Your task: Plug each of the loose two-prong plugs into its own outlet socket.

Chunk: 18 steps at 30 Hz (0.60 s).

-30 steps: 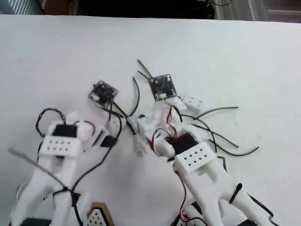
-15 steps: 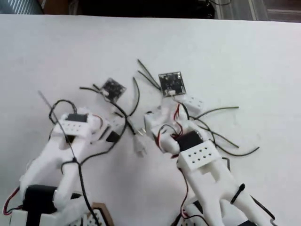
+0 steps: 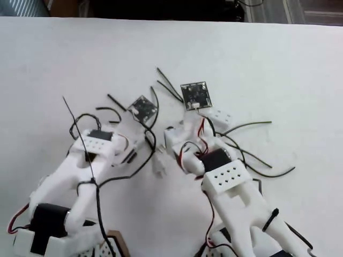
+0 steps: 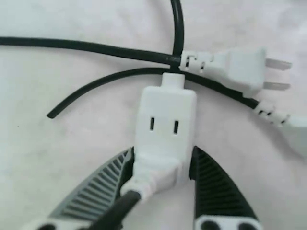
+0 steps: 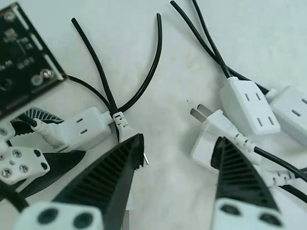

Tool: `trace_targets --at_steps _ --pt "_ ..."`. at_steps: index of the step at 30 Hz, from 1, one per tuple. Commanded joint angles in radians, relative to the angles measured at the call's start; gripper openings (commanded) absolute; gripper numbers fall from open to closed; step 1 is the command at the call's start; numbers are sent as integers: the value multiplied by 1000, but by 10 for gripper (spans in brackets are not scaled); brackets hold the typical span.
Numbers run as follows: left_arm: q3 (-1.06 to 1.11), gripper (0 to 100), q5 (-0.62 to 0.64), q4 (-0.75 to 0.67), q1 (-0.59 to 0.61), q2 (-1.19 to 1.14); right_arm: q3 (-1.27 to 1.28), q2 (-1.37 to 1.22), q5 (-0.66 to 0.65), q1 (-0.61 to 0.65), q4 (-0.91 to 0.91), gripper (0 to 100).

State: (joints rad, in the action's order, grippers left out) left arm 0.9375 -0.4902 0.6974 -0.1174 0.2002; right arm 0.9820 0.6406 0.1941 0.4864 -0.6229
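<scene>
White tabletop (image 3: 268, 48), both arms entering from the six o'clock edge in the high view: my left arm (image 3: 69, 182) from about seven o'clock, my right arm (image 3: 236, 198) from about five.

Left pincer (image 4: 163, 154): clenched on a white outlet socket (image 4: 164, 120). One ribbed finger sits on each side of the body, near the end away from its own cord. Slot face is up and one pair of slots is bare, the other covered by a plug already in it. Just past the socket's tip lies a loose two-prong plug (image 4: 240, 69), flat on the table with its prongs uncovered. A black cord (image 4: 86, 46) runs from that plug across the socket's tip.

Right pincer (image 5: 181, 143): released, jaws spread wide, nothing gripped. A second loose plug (image 5: 211, 132) lies in the gap, hard by one finger, prongs toward the open middle. Cannot tell whether the finger touches it.

Farther out, just beyond the second plug: two more sockets (image 5: 249, 105), white, side by side, slot faces up. In the high view they sit at about one o'clock from the right pincer.

Farthest noted: a dark square board (image 3: 195, 96) at twelve o'clock of the right pincer, and a smaller board (image 3: 142, 108) at about one o'clock of the left. Loose black leads (image 3: 252, 155) fan out toward three o'clock.
</scene>
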Motion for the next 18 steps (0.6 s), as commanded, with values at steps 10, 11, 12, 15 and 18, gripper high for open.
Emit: trace_targets --at_steps 10,11,12,15,18 --pt "-40 22 -8 345 25 446 -5 27 3 -12 19 230" --pt "-43 22 -8 374 41 516 -5 27 3 -12 19 230" --pt "-54 22 -8 407 54 578 -5 27 3 -12 19 230" --pt "-104 22 -8 499 91 739 -5 27 6 -12 19 230" --pt "-163 22 -8 566 117 822 -5 28 6 -12 19 230"
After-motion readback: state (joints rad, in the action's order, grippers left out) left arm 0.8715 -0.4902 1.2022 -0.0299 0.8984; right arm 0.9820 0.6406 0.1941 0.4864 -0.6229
